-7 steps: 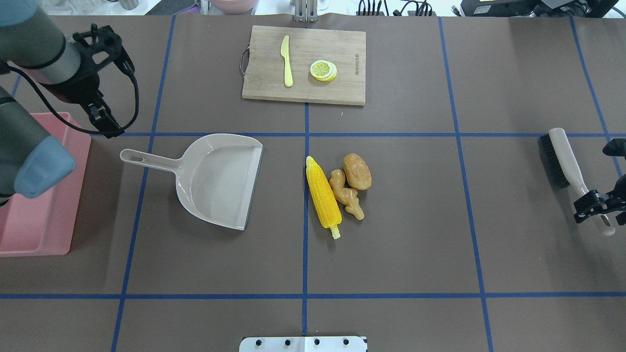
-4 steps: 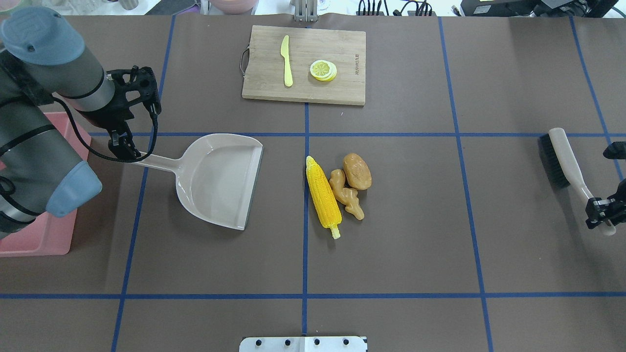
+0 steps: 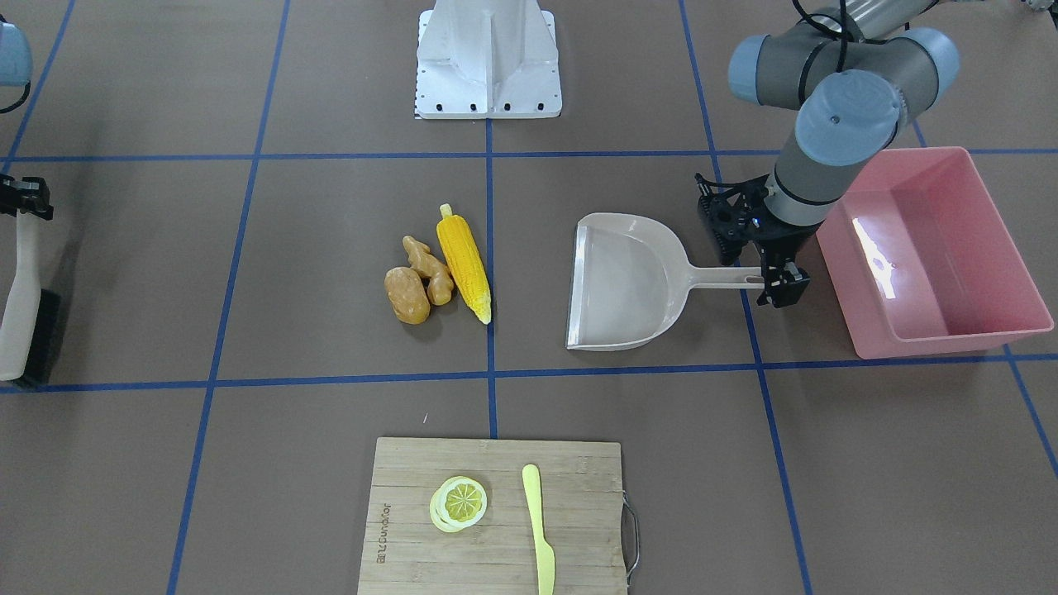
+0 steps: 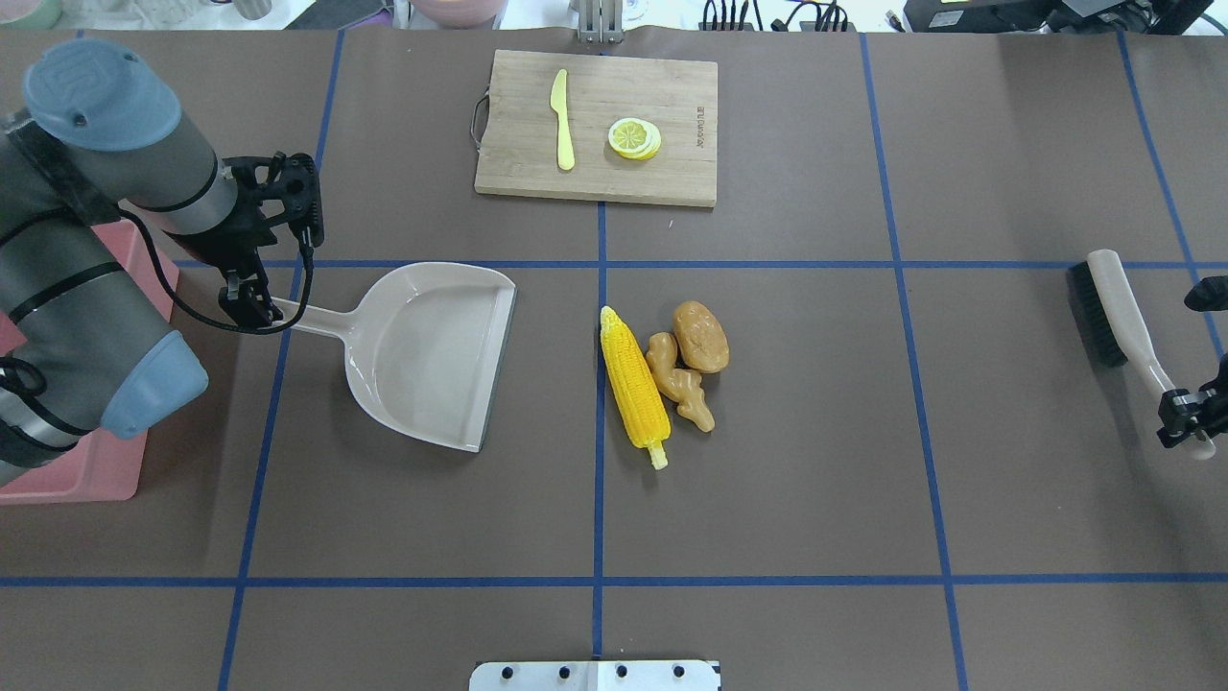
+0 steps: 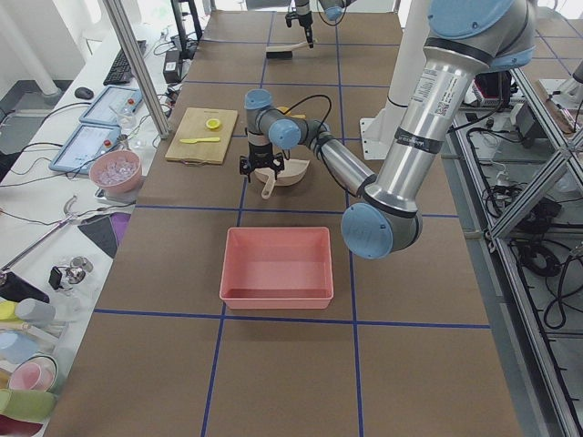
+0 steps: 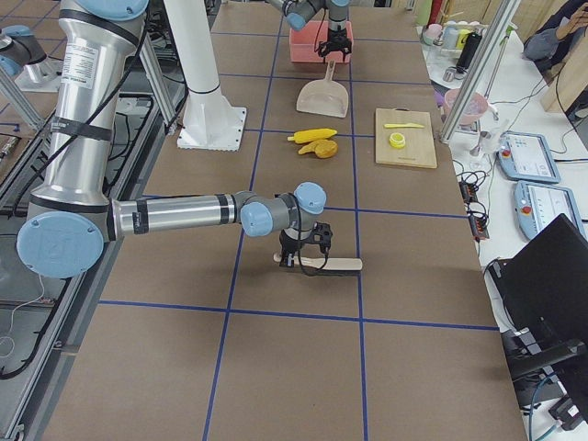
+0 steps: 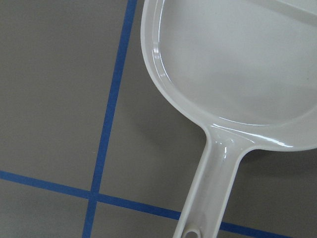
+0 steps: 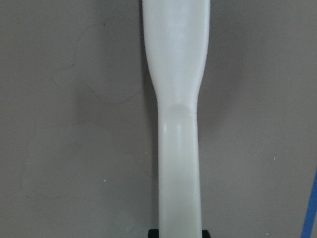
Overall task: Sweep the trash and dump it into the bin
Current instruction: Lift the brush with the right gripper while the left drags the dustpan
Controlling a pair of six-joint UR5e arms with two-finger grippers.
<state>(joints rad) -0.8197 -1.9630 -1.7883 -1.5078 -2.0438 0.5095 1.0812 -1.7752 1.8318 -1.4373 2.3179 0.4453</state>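
At my far left, about 9 o'clock from the pan, sits the bin point(image 4: 67, 470). I judge it waits there so that a loaded pan has only a short swing to tip. My own left arm covers most of it from overhead, but the front and left views show its walls whole. My left gripper point(image 4: 251, 309) is open, over the tip of the dustpan point(image 4: 432, 355) handle. The fingers are not pressing it, but I cannot tell whether they are straddling it or still clear of it, because my left wrist camera shows no fingers and the handle runs off its bottom edge. The pan lies flat with its mouth facing 3 o'clock, straight at the trash: the corn cob point(image 4: 633, 384) nearest, the ginger root point(image 4: 679, 379) touching it, and the potato point(image 4: 700, 336) against the ginger's 1 o'clock side. All of it is on the table, none yet in the pan. At 12 o'clock is the cutting board point(image 4: 662, 106). Far out at 3 o'clock, my right gripper point(image 4: 1185, 422) is closed on the thin end of the brush point(image 4: 1113, 307), bristles turned toward 9 o'clock, ready, I judge, to push the trash panward. The overhead frame cuts that gripper off, and my right wrist camera shows only pale handle and a dark sliver.
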